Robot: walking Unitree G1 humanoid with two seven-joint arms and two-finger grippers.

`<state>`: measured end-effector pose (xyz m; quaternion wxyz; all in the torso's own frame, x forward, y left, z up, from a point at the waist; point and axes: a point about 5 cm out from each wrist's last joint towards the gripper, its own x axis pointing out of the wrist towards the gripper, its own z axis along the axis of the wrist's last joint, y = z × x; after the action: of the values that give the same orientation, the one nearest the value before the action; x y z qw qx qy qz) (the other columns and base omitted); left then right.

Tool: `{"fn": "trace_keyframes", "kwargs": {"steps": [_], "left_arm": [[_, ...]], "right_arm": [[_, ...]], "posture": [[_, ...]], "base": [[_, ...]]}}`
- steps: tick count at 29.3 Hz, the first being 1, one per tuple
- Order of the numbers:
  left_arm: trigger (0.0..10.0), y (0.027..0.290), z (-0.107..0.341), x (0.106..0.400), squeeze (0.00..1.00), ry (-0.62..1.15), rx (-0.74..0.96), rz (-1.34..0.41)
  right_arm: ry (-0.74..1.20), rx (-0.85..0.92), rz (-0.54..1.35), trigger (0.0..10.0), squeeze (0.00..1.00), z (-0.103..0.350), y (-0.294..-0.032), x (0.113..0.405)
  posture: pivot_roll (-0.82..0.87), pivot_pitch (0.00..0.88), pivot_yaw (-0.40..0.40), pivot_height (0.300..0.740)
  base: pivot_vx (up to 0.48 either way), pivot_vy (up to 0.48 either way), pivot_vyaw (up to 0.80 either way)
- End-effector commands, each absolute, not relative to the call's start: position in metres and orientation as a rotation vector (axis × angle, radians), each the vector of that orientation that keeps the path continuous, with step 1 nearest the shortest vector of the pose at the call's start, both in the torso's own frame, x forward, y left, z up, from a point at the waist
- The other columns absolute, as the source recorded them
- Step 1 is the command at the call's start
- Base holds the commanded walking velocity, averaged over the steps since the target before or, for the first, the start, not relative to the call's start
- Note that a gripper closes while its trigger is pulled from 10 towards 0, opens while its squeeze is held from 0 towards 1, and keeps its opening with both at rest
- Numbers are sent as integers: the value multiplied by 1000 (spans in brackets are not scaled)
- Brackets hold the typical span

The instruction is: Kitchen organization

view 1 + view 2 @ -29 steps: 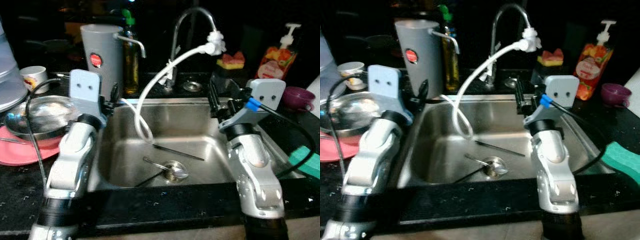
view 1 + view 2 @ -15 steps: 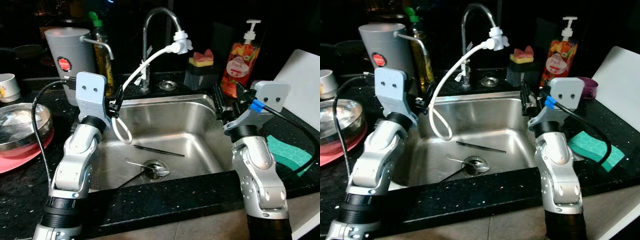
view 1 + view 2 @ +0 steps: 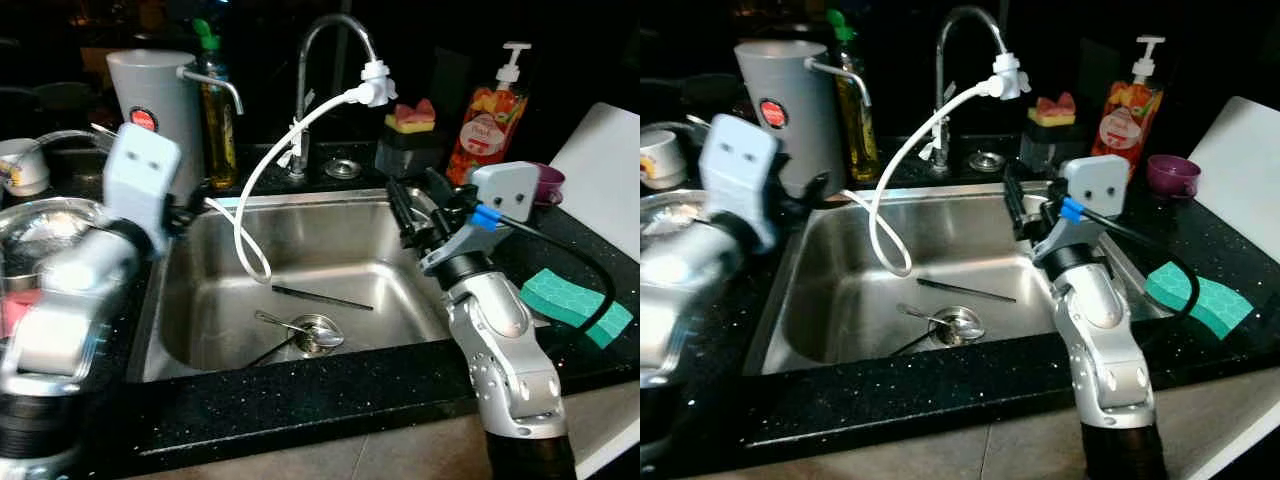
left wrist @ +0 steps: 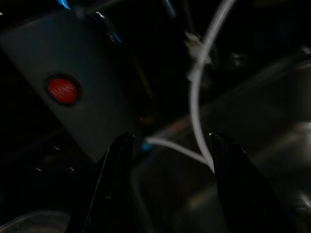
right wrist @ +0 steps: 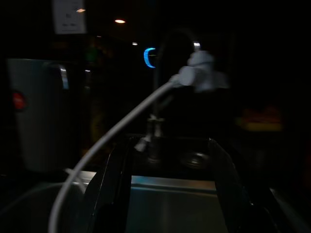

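**Robot squares up to a sink of loose cutlery**

A humanoid robot stands at a dark kitchen counter (image 3: 300, 400), both arms raised over the steel sink (image 3: 390, 265). The right claw (image 3: 415, 215) hovers above the sink's right rim, its two black fingers spread and gripping nothing. The left claw (image 4: 167, 160), blurred in the head views, is near the sink's left rim beside the grey canister (image 3: 155, 100); its wrist view shows its fingers parted and empty, with the white hose (image 3: 290, 140) running between them in the distance.

The likeliest items to tidy lie in the basin: a spoon (image 3: 300, 330) resting at the drain and a thin dark utensil (image 3: 320, 298) flat on the bottom just behind it. Both look light, stiff and probably slick on wet steel; lying flat, they offer little to pinch, so the spoon's handle, taken across its width, seems the best hold.

The hose droops from the tap (image 3: 335, 40) into the basin and could snag a descending arm. A green sponge (image 3: 575, 300), soft and easily squeezed, lies on the counter at right, near a soap bottle (image 3: 490, 110).
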<state>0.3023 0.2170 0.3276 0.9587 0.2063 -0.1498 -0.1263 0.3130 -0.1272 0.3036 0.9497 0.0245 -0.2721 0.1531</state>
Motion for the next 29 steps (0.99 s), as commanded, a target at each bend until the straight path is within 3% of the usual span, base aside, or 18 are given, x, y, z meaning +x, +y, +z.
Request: {"fn": "trace_keyframes", "kwargs": {"steps": [1, 7, 21, 29], "left_arm": [[10000, 226, 332, 293, 0, -269, 419, -306], [10000, 274, 329, 281, 0, -63, 575, -171], [10000, 300, 326, 270, 0, 94, 671, -150], [10000, 298, 325, 270, 0, 94, 570, -243]], "right_arm": [[-539, 65, 332, 10000, 0, 303, -124, 315], [-525, 85, 343, 10000, 0, 302, -120, 320], [-518, 93, 336, 10000, 0, 301, -123, 324], [-520, 93, 321, 10000, 0, 299, -126, 323]], "posture": [[88, 129, -70, 740], [112, 134, -69, 740], [120, 139, -65, 740], [115, 139, -56, 740]], "base": [[0, 0, 0], [0, 0, 0], [0, 0, 0], [0, 0, 0]]}}
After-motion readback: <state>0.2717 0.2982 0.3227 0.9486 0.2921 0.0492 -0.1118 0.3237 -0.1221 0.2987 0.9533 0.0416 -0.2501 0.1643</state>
